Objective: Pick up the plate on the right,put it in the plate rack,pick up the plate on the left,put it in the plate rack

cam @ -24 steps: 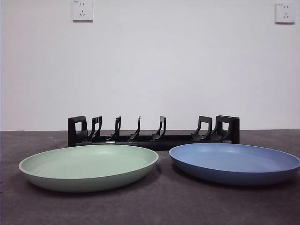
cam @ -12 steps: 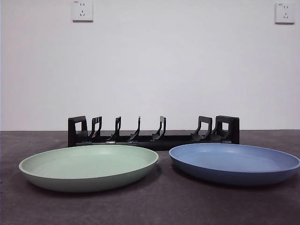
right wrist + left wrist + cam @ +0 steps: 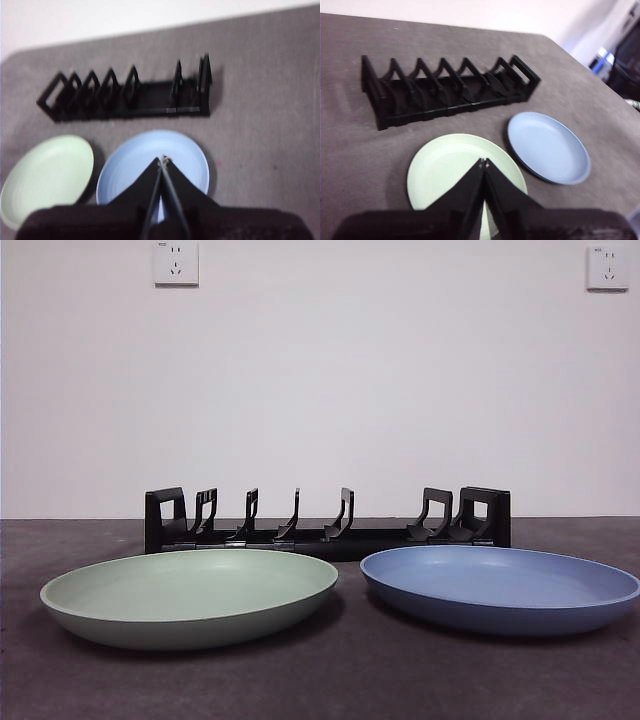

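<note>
The plate rack [image 3: 328,520] stands empty toward the far edge of the grey surface [image 3: 330,680]. Nearer, the green plate [image 3: 190,595] and blue plate [image 3: 500,587] lie flat, rims just apart. The left gripper [image 3: 484,162] and right gripper [image 3: 162,160] hang above, both pinched together, holding nothing.

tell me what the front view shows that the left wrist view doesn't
Only the front view shows the wall with two sockets, and no arm at all. Only the left wrist view shows the left end effector, shut, above the green plate, plus the rack's row of dividers from above. Both show the green plate, the blue plate beside it and the rack behind them on the table.
</note>
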Controlling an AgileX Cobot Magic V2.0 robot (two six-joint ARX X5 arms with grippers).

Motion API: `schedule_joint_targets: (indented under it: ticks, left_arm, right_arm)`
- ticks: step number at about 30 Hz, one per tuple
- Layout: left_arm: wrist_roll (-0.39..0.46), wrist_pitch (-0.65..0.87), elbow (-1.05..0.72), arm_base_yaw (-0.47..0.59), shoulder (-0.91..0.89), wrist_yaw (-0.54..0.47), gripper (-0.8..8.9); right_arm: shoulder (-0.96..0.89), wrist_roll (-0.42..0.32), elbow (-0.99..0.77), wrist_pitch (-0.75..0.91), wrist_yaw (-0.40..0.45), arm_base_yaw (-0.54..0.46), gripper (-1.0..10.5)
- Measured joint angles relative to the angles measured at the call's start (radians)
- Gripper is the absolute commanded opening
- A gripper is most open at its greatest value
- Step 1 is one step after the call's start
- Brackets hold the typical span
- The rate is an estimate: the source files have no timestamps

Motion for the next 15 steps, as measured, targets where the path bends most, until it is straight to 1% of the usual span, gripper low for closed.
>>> schedule_joint_targets:
  ticks: [4, 7, 9, 13, 14, 15]
  left_arm:
    - [0.061, -0.084, 0.096, -0.016, 0.034, 0.007, -0.07]
    - [0.092, -0.124, 0.142, -0.032, 0.052, 0.009, -0.07]
    - [0.105, -0.138, 0.153, -0.043, 0.064, 0.009, -0.07]
    - [0.114, -0.15, 0.154, -0.063, 0.083, 0.01, 0.02]
    - [0.114, -0.15, 0.154, -0.063, 0.084, 0.011, 0.18]
    - [0.114, -0.151, 0.156, -0.063, 0.086, 0.014, 1.17]
  right_arm:
    - [0.09, -0.063, 0.114, -0.153, 0.0, 0.0, -0.1]
    - [0.137, -0.1, 0.161, -0.229, 0.0, 0.0, -0.1]
    - [0.156, -0.115, 0.177, -0.248, 0.0, 0.0, -0.1]
    - [0.156, -0.124, 0.182, -0.256, -0.039, 0.0, 0.0]
    - [0.155, -0.124, 0.182, -0.257, -0.042, 0.0, 0.1]
    - [0.155, -0.124, 0.182, -0.257, -0.042, 0.0, 0.3]
